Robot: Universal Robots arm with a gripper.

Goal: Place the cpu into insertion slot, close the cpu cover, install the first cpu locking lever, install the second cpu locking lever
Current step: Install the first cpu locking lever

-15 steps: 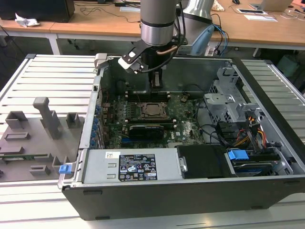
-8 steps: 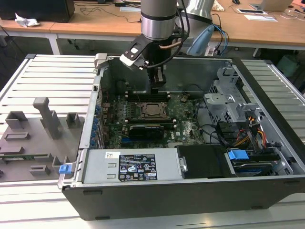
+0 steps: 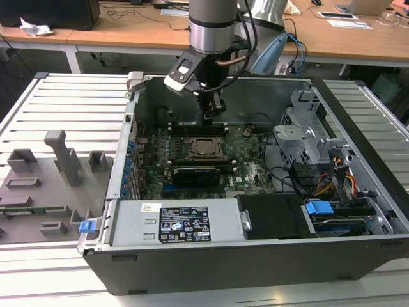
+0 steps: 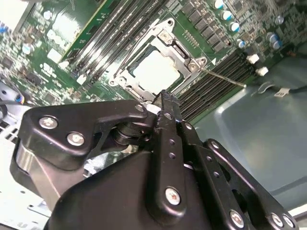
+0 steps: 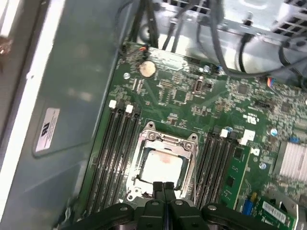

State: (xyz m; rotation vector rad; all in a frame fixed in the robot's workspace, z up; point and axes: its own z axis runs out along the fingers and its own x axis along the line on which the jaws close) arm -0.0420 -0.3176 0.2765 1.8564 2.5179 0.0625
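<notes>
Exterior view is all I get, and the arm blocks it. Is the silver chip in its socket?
Observer: Yes; in both wrist views the cpu lies flat, seated.
Operator: Cover down?
Observer: In the first wrist view the cpu cover lies flat around it.
Operator: And the hand?
Observer: In the second wrist view the hand is shut, its tip by the cover's edge.

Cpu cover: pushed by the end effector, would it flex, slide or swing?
The cpu cover looks like thin metal framing, so probably light yet fairly stiff. It lies flat around the cpu, so a downward push likely shifts it little. It seems hinged at one edge, so lifted it would probably swing.
</notes>
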